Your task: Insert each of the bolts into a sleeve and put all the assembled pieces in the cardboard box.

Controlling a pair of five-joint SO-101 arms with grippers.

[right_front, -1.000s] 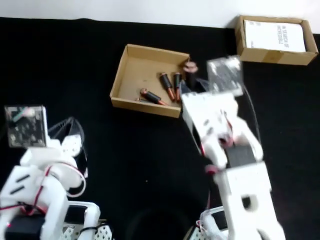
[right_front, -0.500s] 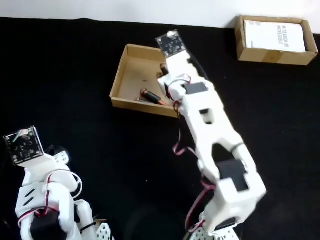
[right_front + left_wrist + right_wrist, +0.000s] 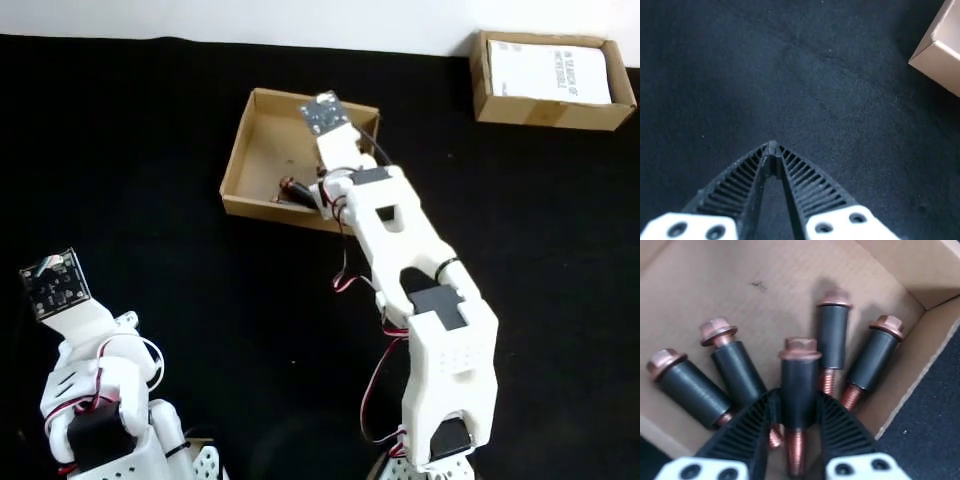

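Note:
In the right wrist view my right gripper (image 3: 798, 401) is open around an assembled piece (image 3: 799, 375), a copper bolt in a black sleeve, head-up low inside the cardboard box (image 3: 730, 285). Several other assembled pieces lie on the box floor around it, among them one (image 3: 684, 386) at the side and one (image 3: 876, 356) near the corner. In the high view the right arm (image 3: 385, 215) stretches over the cardboard box (image 3: 236, 160), hiding most of its contents; one piece (image 3: 295, 190) shows beside the wrist. My left gripper (image 3: 771, 148) is shut and empty above the black cloth.
A second cardboard box (image 3: 550, 110) with a white sheet stands at the back right. The left arm (image 3: 85, 400) is folded back at the front left. A corner of the cardboard box (image 3: 940, 50) shows in the left wrist view. Black cloth covers the table.
The right arm has swung from beside the box's right wall to over the box and reached down inside. The left arm has pulled back toward its base.

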